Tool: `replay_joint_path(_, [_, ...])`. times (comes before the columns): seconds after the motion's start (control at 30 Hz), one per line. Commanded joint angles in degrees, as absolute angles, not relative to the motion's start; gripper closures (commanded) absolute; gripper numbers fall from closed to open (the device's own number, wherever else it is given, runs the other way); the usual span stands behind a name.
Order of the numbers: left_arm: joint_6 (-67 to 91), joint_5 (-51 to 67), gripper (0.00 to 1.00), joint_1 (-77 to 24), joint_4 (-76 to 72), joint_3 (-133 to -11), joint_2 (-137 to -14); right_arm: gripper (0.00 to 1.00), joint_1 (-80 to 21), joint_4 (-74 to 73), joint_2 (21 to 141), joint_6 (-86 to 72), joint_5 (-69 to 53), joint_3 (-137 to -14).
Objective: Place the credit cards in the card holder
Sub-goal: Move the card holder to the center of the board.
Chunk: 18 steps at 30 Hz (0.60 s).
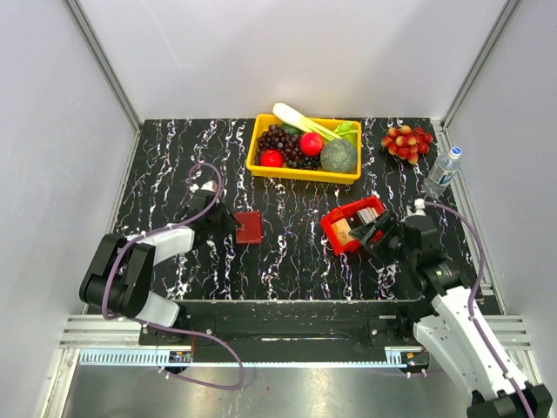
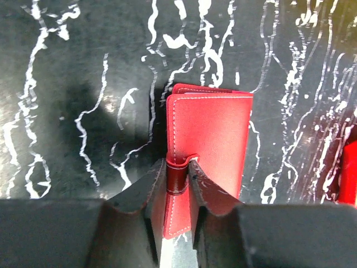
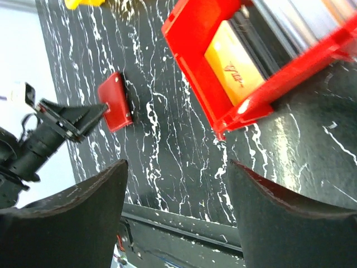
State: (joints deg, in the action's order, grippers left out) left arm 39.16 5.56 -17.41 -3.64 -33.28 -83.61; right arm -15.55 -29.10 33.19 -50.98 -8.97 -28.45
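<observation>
The card holder (image 1: 248,227) lies folded shut on the black marbled desk (image 1: 287,257), a little left of centre in the top view. Its dark red cover with pale stitching fills the middle of the left wrist view (image 2: 209,145). The left arm (image 1: 165,244) reaches in from the lower left, and its jaws are pinched on the holder's near edge, at a small dark red loop there.

The credit cards (image 1: 352,225) stand or lean inside a bright red tray (image 1: 329,228), right of centre in the top view and well apart from the holder. A tan-orange card (image 3: 234,70) shows clearly in the upper right of the right wrist view. Darker and paler cards sit behind it, but they are too blurred to count.

The right arm (image 1: 435,279) comes up from the lower right. Its jaws are spread wide and grip nothing, and they sit just beside the tray's lower right edge.

Toward the top of the frame a yellow bin (image 1: 305,175) holds fruit and vegetables. A bunch of red grapes (image 1: 406,142) lies to its right, and a water bottle (image 1: 442,171) stands at the right edge of the desk.
</observation>
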Motion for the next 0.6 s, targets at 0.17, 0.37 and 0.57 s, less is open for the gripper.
replay_joint_path(0.17, [35.69,12.39,0.83,-20.39,-5.10,-35.95,-87.63,0.23,-33.91,-12.15,59.64,-44.29,-7.91,-40.51])
replay_joint_path(0.37, [37.26,12.83,0.84,-22.59,-5.71,-32.70,-85.26,0.28,-36.99,1.55,81.97,-47.19,-14.24,-46.75])
replay_joint_path(0.57, [41.57,12.83,0.75,-23.99,-8.96,-27.34,-82.97,0.32,-40.51,8.50,97.10,-51.76,-14.85,-51.42])
